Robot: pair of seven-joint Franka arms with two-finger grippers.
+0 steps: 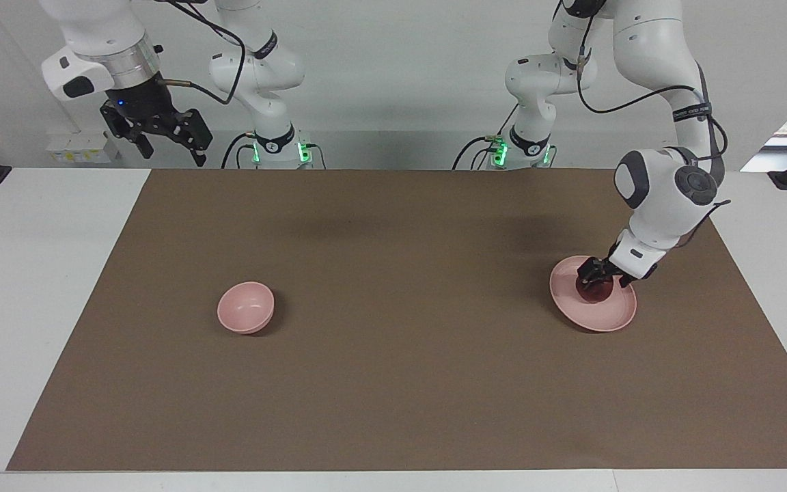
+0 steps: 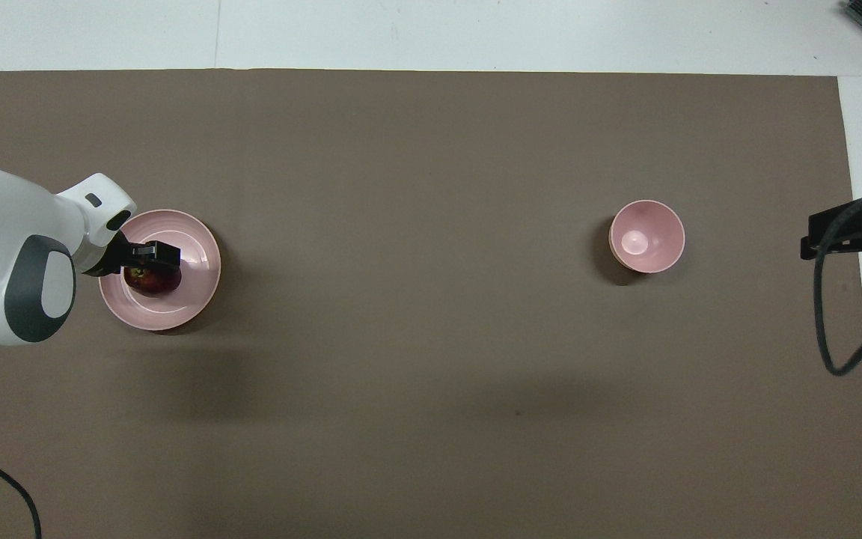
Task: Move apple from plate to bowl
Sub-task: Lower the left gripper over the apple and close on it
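Observation:
The dark red apple lies on the pale pink plate toward the left arm's end of the table; it also shows in the overhead view on the plate. My left gripper is down on the plate right at the apple and partly covers it. The small deep pink bowl stands empty toward the right arm's end. My right gripper waits open and empty, raised near its own base.
A brown mat covers the table between plate and bowl. White table edges flank it. A black cable hangs by the right gripper.

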